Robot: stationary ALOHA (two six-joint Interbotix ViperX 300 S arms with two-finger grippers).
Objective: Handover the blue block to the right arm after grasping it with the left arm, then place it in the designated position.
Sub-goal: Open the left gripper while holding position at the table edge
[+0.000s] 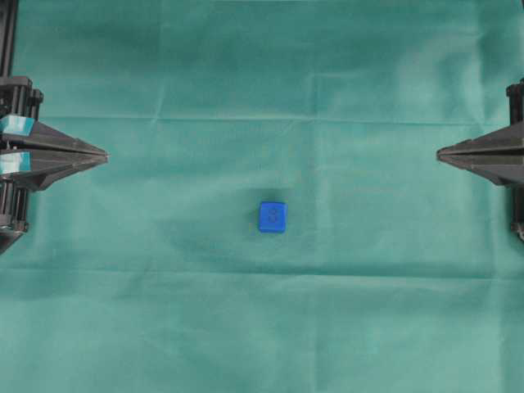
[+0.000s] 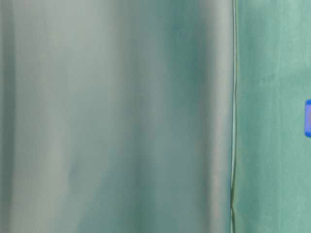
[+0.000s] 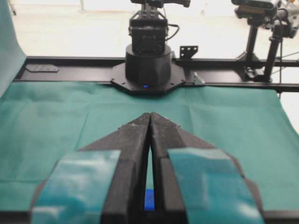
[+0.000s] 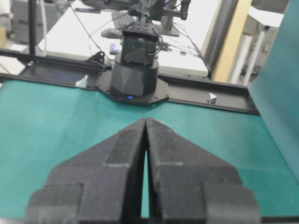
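Observation:
The blue block (image 1: 273, 217) rests alone on the green cloth, a little below the centre of the overhead view; a sliver of the same block (image 3: 148, 200) shows through the slit between the left fingers, and its edge (image 2: 307, 118) peeks in at the right of the table-level view. My left gripper (image 1: 105, 155), with teal tape on its fingers, is shut and empty at the far left, well apart from the block. My right gripper (image 1: 440, 152), all black, is shut and empty at the far right. The designated position does not show.
Green cloth (image 1: 262, 327) covers the table, with creases running across it. The right arm's base (image 3: 148, 65) stands at the far edge in the left wrist view and the left arm's base (image 4: 133, 77) in the right wrist view. A blurred green fold (image 2: 116, 116) fills most of the table-level view.

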